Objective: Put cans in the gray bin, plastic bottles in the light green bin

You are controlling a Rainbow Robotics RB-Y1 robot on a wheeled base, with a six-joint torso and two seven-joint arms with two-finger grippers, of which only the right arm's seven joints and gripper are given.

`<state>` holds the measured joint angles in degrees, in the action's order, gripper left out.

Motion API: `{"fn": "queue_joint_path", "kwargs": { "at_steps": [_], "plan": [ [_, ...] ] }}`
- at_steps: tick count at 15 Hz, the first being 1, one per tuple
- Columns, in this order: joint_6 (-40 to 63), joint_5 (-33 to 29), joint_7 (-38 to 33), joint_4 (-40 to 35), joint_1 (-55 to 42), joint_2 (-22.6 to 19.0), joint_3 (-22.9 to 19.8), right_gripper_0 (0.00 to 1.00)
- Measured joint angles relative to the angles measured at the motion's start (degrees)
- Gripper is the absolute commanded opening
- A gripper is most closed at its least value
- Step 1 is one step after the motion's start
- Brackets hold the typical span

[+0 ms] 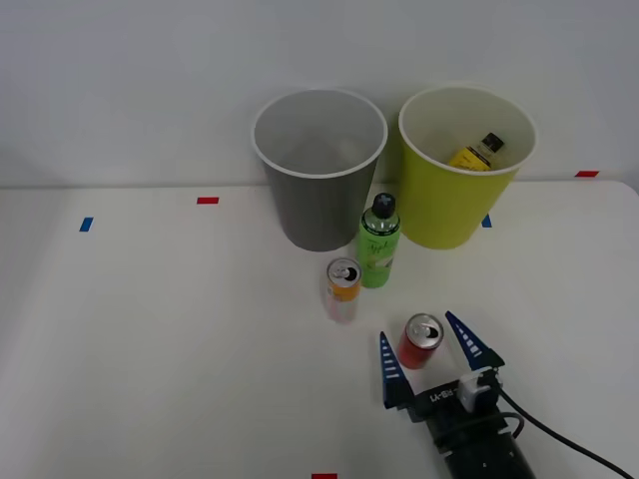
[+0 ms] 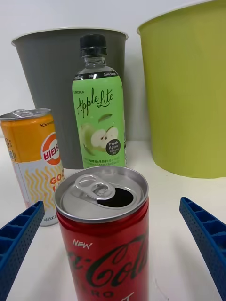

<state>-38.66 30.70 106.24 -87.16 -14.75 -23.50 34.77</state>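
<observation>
A red can (image 1: 419, 341) (image 2: 106, 240) stands upright on the white table, between the blue fingers of my right gripper (image 1: 427, 354) (image 2: 113, 256), which is open around it without touching. Farther back, an orange and white can (image 1: 342, 289) (image 2: 34, 164) stands beside a green plastic bottle (image 1: 378, 242) (image 2: 99, 110) with a black cap. Behind them stand the gray bin (image 1: 318, 170) (image 2: 52, 94) and, to its right, the light green bin (image 1: 465, 175) (image 2: 188, 89). A small yellow bottle (image 1: 476, 152) lies inside the light green bin.
Red tape marks (image 1: 208, 201) and a blue tape mark (image 1: 86, 225) dot the white table (image 1: 150, 349). A pale wall rises just behind the bins. A black cable (image 1: 569, 446) trails from my right arm.
</observation>
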Motion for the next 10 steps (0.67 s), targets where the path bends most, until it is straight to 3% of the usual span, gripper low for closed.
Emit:
{"fn": "queue_joint_path", "kwargs": {
  "at_steps": [10],
  "plan": [
    [0.3, -0.1, 1.5, 0.0, -0.1, -0.5, -0.4, 1.0]
  ]
}}
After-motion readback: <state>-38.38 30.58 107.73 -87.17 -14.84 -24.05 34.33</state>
